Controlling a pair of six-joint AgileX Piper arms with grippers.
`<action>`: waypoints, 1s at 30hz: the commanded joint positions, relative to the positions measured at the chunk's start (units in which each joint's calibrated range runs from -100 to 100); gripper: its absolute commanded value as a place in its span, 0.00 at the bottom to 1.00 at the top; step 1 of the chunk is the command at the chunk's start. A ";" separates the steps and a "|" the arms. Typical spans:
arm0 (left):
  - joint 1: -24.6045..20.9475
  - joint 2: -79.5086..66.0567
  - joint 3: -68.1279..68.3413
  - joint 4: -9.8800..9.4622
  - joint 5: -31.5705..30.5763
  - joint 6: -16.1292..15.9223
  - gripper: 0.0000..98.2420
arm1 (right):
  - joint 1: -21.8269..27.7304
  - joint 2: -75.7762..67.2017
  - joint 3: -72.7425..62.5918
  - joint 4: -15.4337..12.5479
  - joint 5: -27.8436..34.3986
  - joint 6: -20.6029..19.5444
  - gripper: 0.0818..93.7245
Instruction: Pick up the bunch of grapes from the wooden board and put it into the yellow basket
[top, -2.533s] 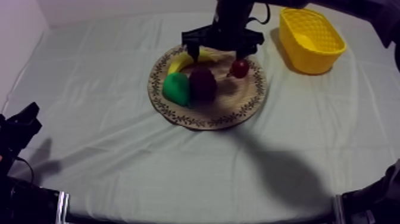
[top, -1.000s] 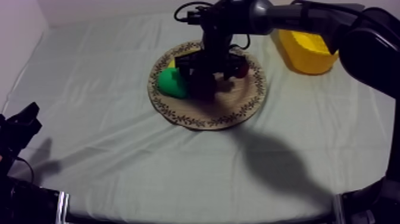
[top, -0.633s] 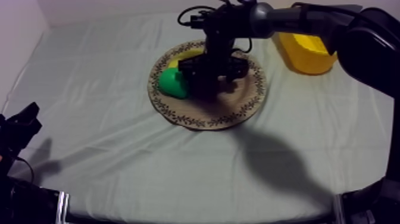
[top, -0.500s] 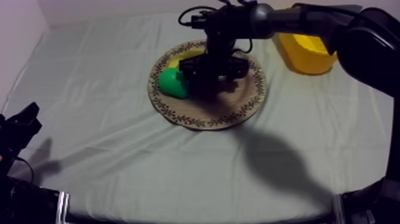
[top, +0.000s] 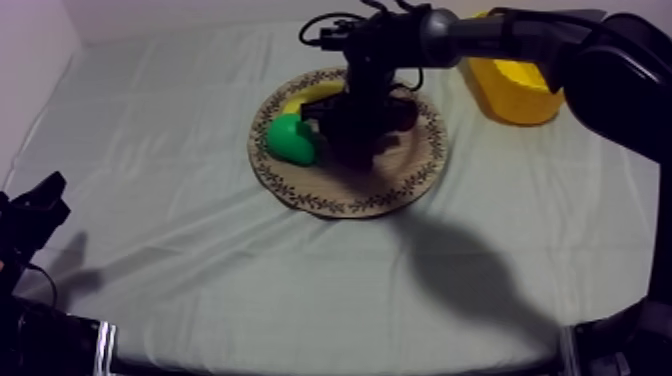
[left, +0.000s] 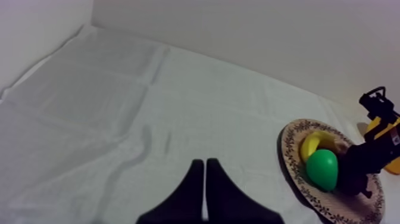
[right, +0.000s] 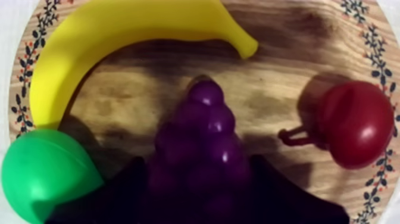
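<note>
The purple bunch of grapes (right: 205, 134) lies on the round wooden board (top: 400, 195), between a banana (right: 119, 36), a green pear (top: 290, 140) and a small red fruit (right: 357, 125). My right gripper (top: 352, 140) is down on the board from the upper right. Its two black fingers (right: 119, 193) stand at both flanks of the bunch, still open but closing on the grapes, which still touch the wood. The yellow basket (top: 515, 90) stands at the far right, partly behind the arm. My left gripper (left: 204, 173) rests low at the left, its fingers together as a narrow wedge.
The pear (right: 41, 173) sits close against the left finger, and the banana (top: 315, 95) curves along the board's far rim. In the left wrist view the board (left: 288, 155) and the pear (left: 322, 170) show far off across bare cloth.
My right gripper came down from above the board's far edge onto the grapes, covering them in the top view. In the last half second it barely shifted. The left arm stayed still.
</note>
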 joint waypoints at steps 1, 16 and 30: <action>-0.02 0.00 0.00 0.02 0.02 0.00 0.00 | 0.01 0.04 0.07 0.08 -0.32 0.00 0.35; -0.02 0.00 0.00 0.02 0.02 0.00 0.00 | -0.32 -2.91 3.08 0.97 -1.85 0.09 0.28; -0.02 0.00 0.00 0.02 0.02 0.00 0.00 | -0.61 -19.04 17.15 1.89 -6.20 4.08 0.27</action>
